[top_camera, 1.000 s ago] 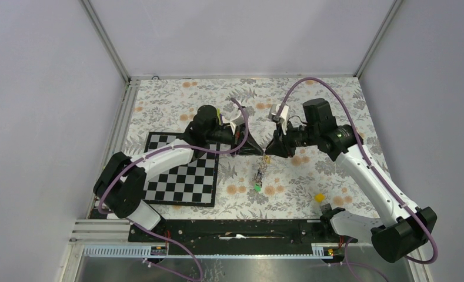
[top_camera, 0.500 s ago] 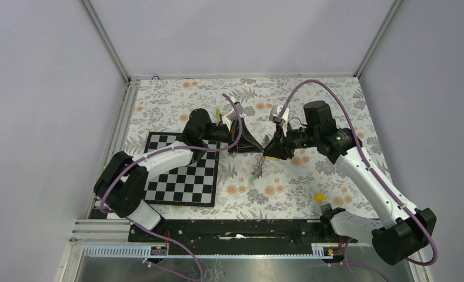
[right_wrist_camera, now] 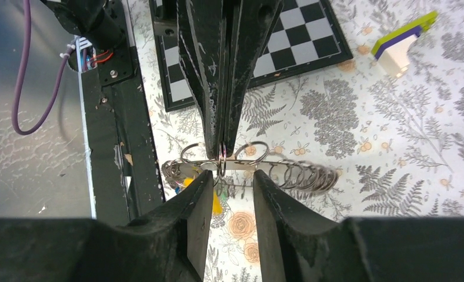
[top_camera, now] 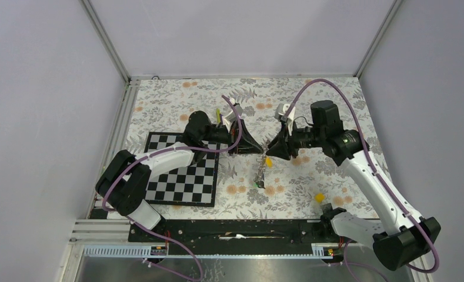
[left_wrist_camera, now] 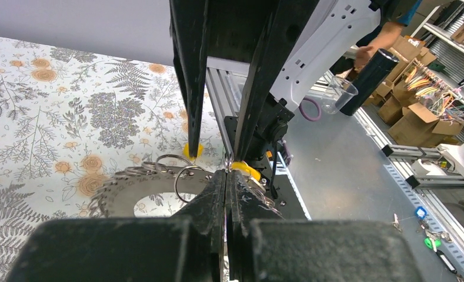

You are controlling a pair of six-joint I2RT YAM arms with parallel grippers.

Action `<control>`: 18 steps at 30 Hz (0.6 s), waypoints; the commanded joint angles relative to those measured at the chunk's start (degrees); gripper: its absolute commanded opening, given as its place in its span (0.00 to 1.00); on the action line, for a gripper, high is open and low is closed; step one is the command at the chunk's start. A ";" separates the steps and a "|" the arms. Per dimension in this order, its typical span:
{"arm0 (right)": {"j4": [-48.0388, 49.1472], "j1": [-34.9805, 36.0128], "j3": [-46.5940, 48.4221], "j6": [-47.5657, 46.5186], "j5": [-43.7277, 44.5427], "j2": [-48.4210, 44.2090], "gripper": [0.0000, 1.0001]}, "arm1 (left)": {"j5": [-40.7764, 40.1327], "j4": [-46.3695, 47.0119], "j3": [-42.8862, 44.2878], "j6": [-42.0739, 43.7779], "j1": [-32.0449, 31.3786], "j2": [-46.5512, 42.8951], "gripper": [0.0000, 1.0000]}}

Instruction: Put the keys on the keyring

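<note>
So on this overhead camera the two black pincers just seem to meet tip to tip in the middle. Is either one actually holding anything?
Observer: Yes. The right wrist camera shows the left pincer shut on the keyring, its tips pinching the thin metal.
Visitor: And the other one?
Observer: The right pincer is open. Its own camera shows a clear gap between its two fingers.
Visitor: What's the yellow speck between them?
Observer: A yellow key head. Up close it sits just under the ring, beside one finger of the right pincer, not pinched between the two.
</note>
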 commanded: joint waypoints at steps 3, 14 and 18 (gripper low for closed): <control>-1.37 -1.44 4.71 -1.47 -1.04 -2.26 0.38 | 1.07 3.64 -0.18 2.54 0.14 -2.65 0.00; -0.09 -1.45 2.41 -1.03 -6.51 -0.26 0.39 | 1.10 4.45 0.17 1.36 0.14 -1.96 0.00; 0.65 -1.44 1.50 -0.94 -7.10 0.18 0.40 | 1.08 6.65 -0.08 -0.29 0.14 -1.43 0.00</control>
